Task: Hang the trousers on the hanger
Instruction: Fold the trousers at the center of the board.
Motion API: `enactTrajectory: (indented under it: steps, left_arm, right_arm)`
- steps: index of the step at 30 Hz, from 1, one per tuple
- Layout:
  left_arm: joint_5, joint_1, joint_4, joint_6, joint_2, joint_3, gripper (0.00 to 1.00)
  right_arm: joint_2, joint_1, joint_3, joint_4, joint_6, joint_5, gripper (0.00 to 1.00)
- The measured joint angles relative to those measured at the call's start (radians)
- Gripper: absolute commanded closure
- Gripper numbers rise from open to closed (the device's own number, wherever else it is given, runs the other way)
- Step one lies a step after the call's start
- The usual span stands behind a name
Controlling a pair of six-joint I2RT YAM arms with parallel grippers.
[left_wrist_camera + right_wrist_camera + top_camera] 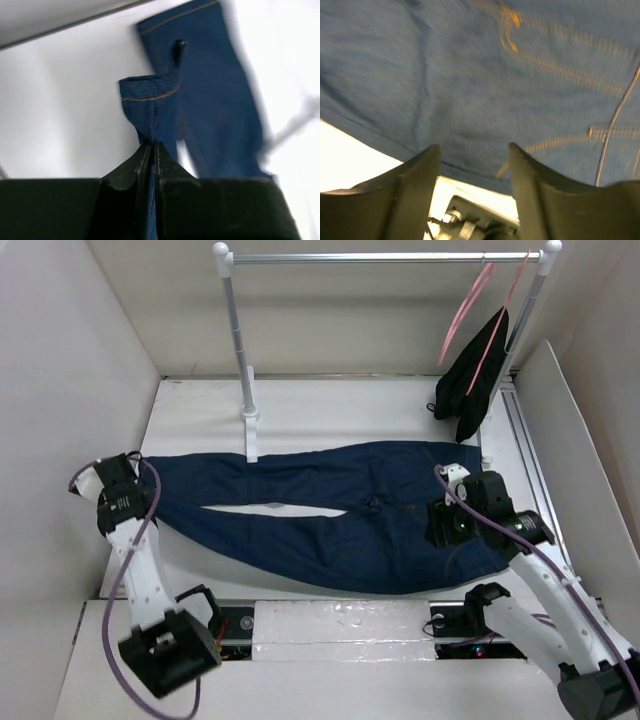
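Note:
The dark blue trousers [300,475] lie flat on the white table, legs towards the left and waist at the right. My left gripper [133,468] is at the far left leg end. In the left wrist view it [152,146] is shut on a bunched fold of the trousers' [210,100] hem. My right gripper [441,530] hovers over the waist end; in its own view it [474,150] stands open just above the trousers [470,75], with nothing between its fingers. The bare pale-pink hanger [465,305] hangs on the rail at the back right.
A metal rail [380,257] on a white post [240,340] spans the back. A second pink hanger carries a black garment [480,375] at the rail's right end. White walls close in both sides. A metal track [522,440] runs along the right.

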Motion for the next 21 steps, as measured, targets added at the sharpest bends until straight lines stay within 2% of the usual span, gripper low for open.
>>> enactTrajectory:
  steps: [4, 7, 9, 16, 21]
  left_arm:
    - [0.007, -0.142, -0.020, -0.001, -0.163, 0.084, 1.00]
    - [0.027, -0.237, -0.042, -0.001, -0.237, 0.089, 1.00]
    - [0.035, -0.287, -0.055, -0.002, -0.269, 0.089, 1.00]
    - [0.067, -0.420, -0.067, -0.027, -0.343, 0.067, 1.00]
    - [0.047, -0.447, -0.068, -0.020, -0.341, 0.074, 1.00]
  right_arm:
    - [0.111, -0.019, 0.000, -0.035, 0.090, 0.064, 0.51]
    - [0.138, -0.065, -0.006, -0.051, 0.194, 0.141, 0.51]
    - [0.131, -0.126, -0.023, -0.059, 0.270, 0.193, 0.48]
    - [0.225, -0.301, -0.026, -0.127, 0.532, 0.401, 0.49]
    - [0.269, -0.367, -0.018, -0.177, 0.710, 0.487, 0.50]
